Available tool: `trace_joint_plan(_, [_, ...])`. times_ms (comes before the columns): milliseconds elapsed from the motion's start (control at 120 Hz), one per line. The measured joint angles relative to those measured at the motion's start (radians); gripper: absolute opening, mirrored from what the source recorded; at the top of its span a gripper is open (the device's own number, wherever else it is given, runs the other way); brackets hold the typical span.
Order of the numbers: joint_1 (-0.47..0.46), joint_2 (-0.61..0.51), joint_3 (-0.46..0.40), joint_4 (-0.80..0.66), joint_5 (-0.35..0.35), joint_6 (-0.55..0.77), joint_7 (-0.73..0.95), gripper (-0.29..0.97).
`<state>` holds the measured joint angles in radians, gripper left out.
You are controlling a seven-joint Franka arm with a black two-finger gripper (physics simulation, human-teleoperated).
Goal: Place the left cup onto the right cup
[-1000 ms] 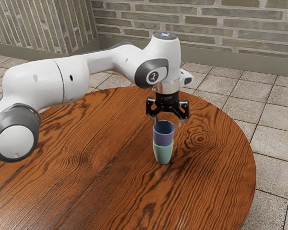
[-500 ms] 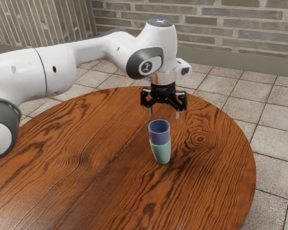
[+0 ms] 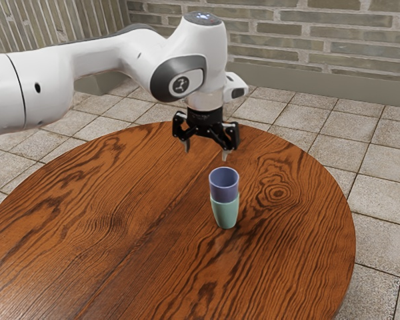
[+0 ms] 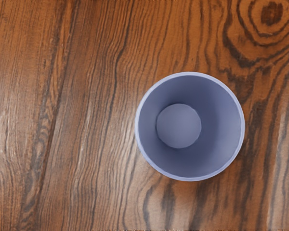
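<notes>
— Noticed what nearest the camera?
— Saw a round wooden table (image 3: 120, 253), with dark wavy grain and a ringed knot (image 3: 278, 195) toward the exterior view's right.
— Found the cups where?
— Found the green cup (image 3: 225, 215) upright on the table, just beside that knot, on the side toward the exterior view's left. Saw the blue cup (image 3: 224, 183) nested inside it, upright as well, with the rim and upper wall above the green rim. Judged the stack done, blue on green. Looked straight down into the blue cup (image 4: 190, 126) from the wrist view: saw a round flat base, a pale rim, table wood (image 4: 62, 120) on every side, and the knot (image 4: 272, 14) near the cup.
— Checked the gripper?
— Spotted the gripper (image 3: 206, 154) above the cups and a little farther back, shifted toward the exterior view's left, apart from the blue rim. Saw the jaws spread wide, pointed down at the table, with nothing between them.
— Traced the arm behind it?
— Followed the white arm (image 3: 107, 60) in from the exterior view's upper left, above the table's far edge, down to the black hand.
— And beyond?
— Made out grey floor tiles (image 3: 380, 147) around the table, then a brick wall (image 3: 320, 33) farthest back
</notes>
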<state>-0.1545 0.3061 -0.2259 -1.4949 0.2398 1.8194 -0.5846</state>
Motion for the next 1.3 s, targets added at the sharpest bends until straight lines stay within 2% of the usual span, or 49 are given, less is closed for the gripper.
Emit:
trace_joint_plan(267, [0.0, -0.069, 0.066, -0.044, -0.011, 0.0, 0.203, 0.68])
trace_joint_plan(408, [-0.029, -0.098, 0.13, -0.064, -0.013, -0.008, 0.334, 0.68])
trace_joint_plan(575, [-0.035, -0.152, 0.159, -0.117, -0.014, -0.013, 0.463, 0.68])
trace_joint_plan(933, [-0.034, -0.237, 0.171, -0.177, -0.026, -0.049, 0.657, 0.68])
trace_joint_plan(1300, [-0.043, -0.291, 0.171, -0.195, -0.063, -0.065, 0.722, 0.68])
